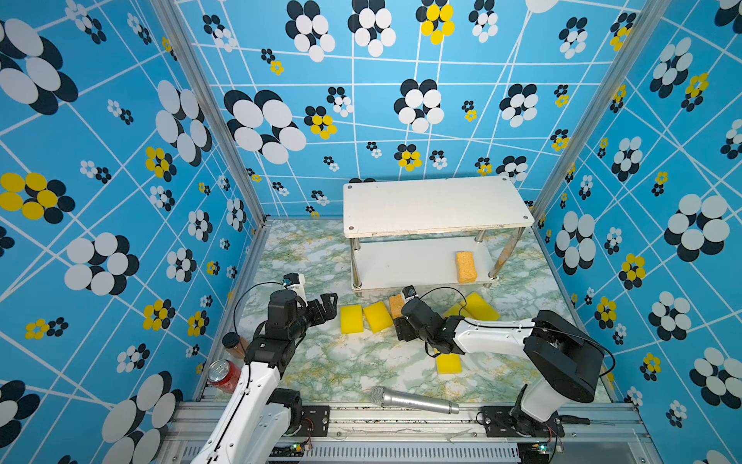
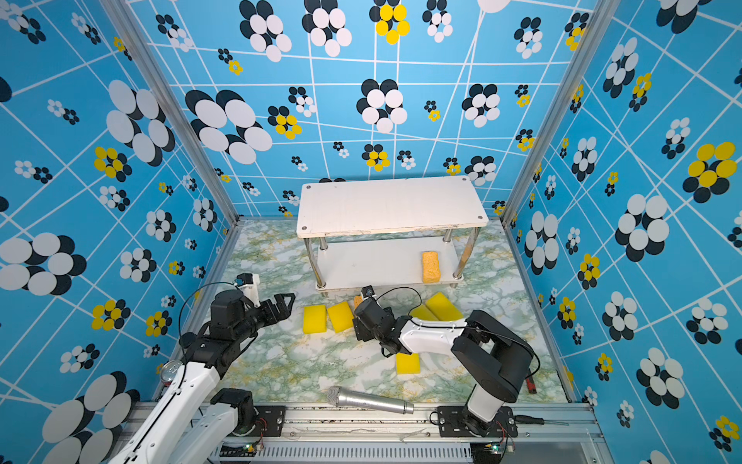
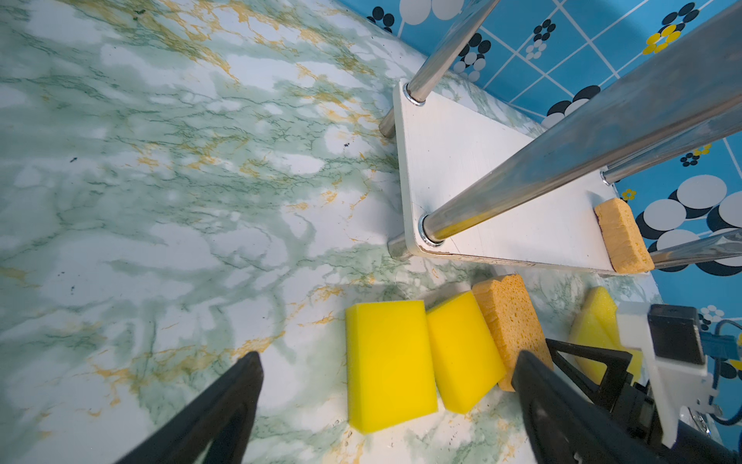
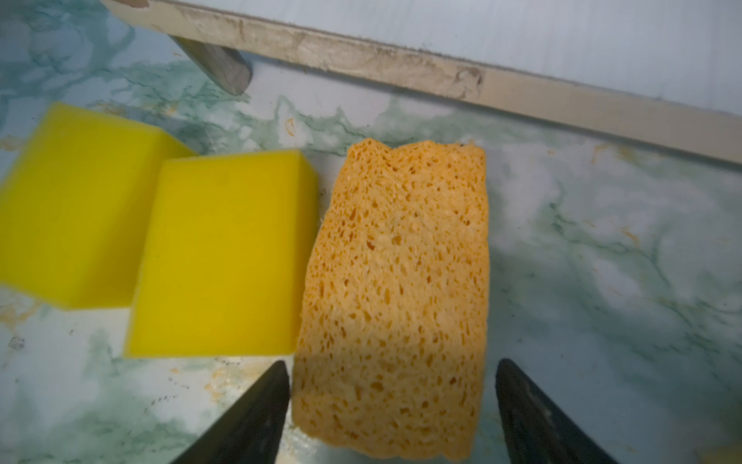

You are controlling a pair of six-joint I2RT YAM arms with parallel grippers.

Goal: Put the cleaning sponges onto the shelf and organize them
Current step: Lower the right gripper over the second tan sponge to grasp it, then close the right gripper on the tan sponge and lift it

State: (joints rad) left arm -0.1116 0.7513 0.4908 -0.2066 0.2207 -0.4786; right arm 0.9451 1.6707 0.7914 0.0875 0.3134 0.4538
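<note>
The white two-tier shelf (image 1: 437,205) stands at the back; an orange porous sponge (image 1: 466,267) lies on its lower board. A second orange sponge (image 4: 395,281) lies on the table just in front of the shelf. My right gripper (image 4: 391,373) is open and straddles its near end, with a gap on one side. Two bright yellow sponges (image 1: 351,319) (image 1: 377,316) lie side by side to its left. My left gripper (image 3: 387,361) hovers open beside them, holding nothing. Two flat yellow sponges (image 1: 482,306) overlap behind the right arm. Another yellow sponge (image 1: 449,363) lies under that arm.
A silver microphone (image 1: 413,400) lies along the front edge. A red can (image 1: 223,375) and a brown bottle with a black cap (image 1: 235,345) stand at the front left by the left arm. Patterned blue walls close in three sides.
</note>
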